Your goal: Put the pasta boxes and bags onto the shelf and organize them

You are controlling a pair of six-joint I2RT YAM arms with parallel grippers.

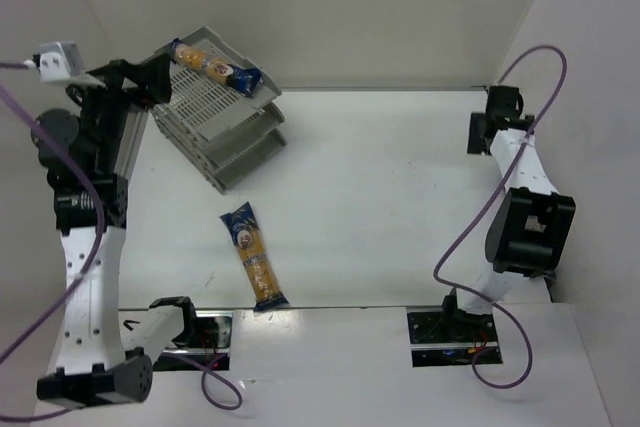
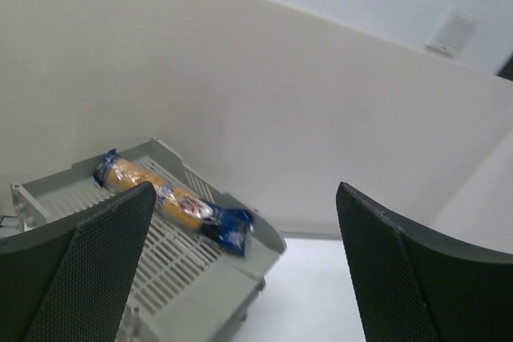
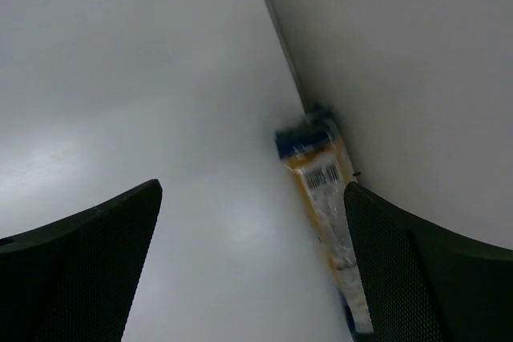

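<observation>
The grey three-tier shelf [image 1: 225,132] stands at the table's back left. One yellow-orange packet with blue ends [image 1: 213,64] lies across its top tray; it also shows in the left wrist view [image 2: 172,202] on the shelf [image 2: 192,286]. A second packet [image 1: 253,255] lies flat on the table near the front. A third packet [image 3: 325,190] lies on the table along the right wall, seen only in the right wrist view. My left gripper [image 1: 148,82] is open and empty beside the shelf's left end [image 2: 244,278]. My right gripper [image 1: 488,119] is open and empty [image 3: 248,270], left of the third packet.
White walls enclose the table at the back and both sides. Purple cables loop off both arms. The arm bases and a raised white ledge [image 1: 330,367] sit at the near edge.
</observation>
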